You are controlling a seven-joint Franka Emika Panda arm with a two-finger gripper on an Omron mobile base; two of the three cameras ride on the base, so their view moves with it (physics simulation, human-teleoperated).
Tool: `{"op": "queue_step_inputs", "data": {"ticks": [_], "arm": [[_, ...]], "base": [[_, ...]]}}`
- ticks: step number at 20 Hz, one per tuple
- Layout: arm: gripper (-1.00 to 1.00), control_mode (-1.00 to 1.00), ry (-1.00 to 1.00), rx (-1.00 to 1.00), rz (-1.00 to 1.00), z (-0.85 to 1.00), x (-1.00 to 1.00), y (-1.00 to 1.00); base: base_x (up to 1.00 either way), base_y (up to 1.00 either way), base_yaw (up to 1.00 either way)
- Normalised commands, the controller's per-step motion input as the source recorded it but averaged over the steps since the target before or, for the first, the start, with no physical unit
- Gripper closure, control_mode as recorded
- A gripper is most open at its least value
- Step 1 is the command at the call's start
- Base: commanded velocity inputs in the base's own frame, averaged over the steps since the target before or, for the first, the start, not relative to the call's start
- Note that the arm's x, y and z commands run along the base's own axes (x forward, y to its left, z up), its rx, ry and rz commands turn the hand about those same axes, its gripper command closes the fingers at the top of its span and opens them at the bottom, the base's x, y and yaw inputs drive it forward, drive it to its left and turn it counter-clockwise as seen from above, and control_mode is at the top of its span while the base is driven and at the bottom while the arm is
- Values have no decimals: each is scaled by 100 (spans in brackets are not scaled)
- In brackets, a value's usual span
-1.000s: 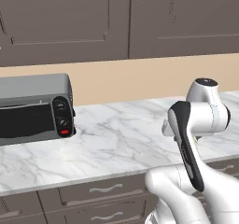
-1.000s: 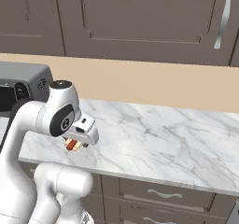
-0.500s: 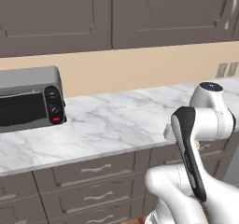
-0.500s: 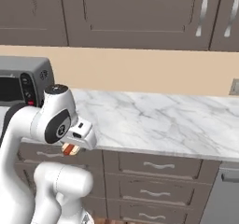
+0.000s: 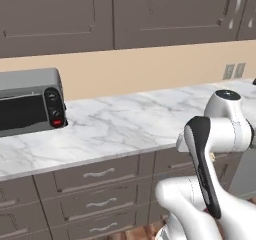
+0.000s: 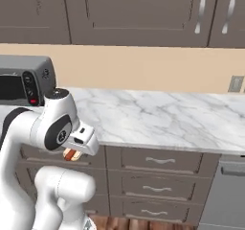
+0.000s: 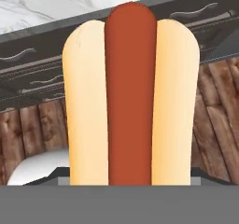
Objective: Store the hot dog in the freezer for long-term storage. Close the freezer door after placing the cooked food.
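Observation:
The hot dog (image 7: 130,92), a tan bun with a red-brown sausage along its middle, stands large and upright in the hand view, between the fingertips. In the right base view the hot dog (image 6: 72,155) pokes out under the white hand, with my gripper (image 6: 72,151) shut on it, low in front of the drawers and off the counter edge. The arm's elbow and wrist (image 5: 220,134) block the hand in the left base view. The freezer and its door are out of view.
A grey toaster oven (image 5: 27,106) (image 6: 24,80) sits at the left of the marble counter (image 5: 125,124) (image 6: 167,114). Grey drawers (image 5: 95,176) (image 6: 158,176) run below it, dark wall cabinets (image 6: 134,13) above. Wood floor (image 7: 219,125) lies beneath the hand.
The whole picture has shifted: the base has backed away from the counter, so the drawers now show. The hot dog stays in the shut gripper, held low beside the arm.

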Motion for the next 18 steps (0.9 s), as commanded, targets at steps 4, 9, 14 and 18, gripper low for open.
{"op": "queue_step_inputs", "data": {"ticks": [4, 9, 14, 18], "arm": [[100, 100, 0, 0, 0, 0, 0, 0], [100, 100, 0, 0, 0, 0, 0, 0], [100, 100, 0, 0, 0, 0, 0, 0], [100, 100, 0, 0, 0, 0, 0, 0]], "base": [[-17, -4, 63], [-45, 41, 79], [-31, 23, 70], [-8, 34, 34]]}}
